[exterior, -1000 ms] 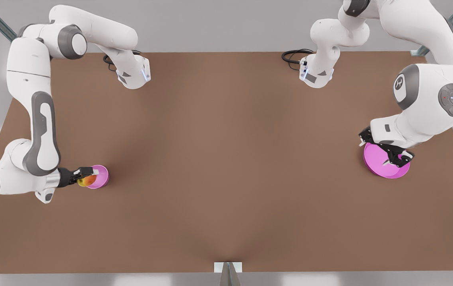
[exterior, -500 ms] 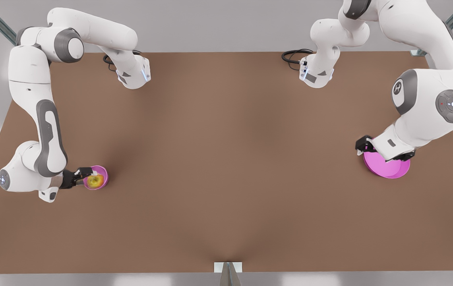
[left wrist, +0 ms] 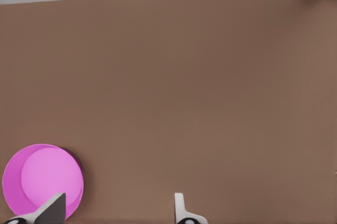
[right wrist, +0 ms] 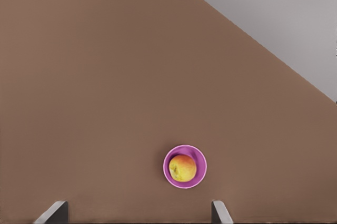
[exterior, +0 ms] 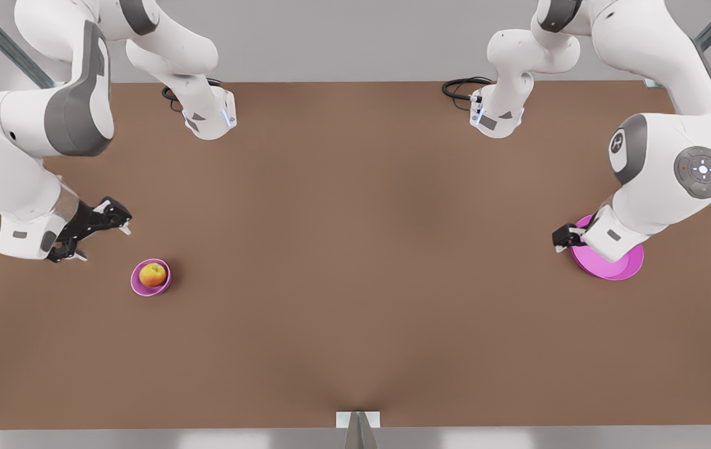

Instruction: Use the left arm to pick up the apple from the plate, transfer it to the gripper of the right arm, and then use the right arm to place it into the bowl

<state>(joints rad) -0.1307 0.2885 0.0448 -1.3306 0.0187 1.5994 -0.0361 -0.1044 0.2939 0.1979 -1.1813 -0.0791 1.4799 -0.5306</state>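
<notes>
The apple (exterior: 152, 274) (right wrist: 182, 168), yellow-orange with a red blush, rests inside the small pink-purple bowl (exterior: 137, 285) (right wrist: 199, 155) at the front view's left. My right gripper (exterior: 103, 243) (right wrist: 137, 212) hangs open and empty, above and behind the bowl, apart from it. At the front view's right lies the wide magenta plate (exterior: 620, 267) (left wrist: 31, 174) with nothing on it. My left gripper (exterior: 566, 238) (left wrist: 116, 211) hovers open over the plate's edge, partly hidden by its own wrist in the front view.
The brown table (exterior: 355, 249) spreads between the two dishes. Both arm bases (exterior: 209, 118) (exterior: 496, 118) and black cables stand along the far edge. A small metal bracket (exterior: 358, 421) sits at the middle of the near edge.
My right gripper let go of the apple, which dropped into the bowl, then rose and pulled back away from it. The left arm shifted slightly over the plate.
</notes>
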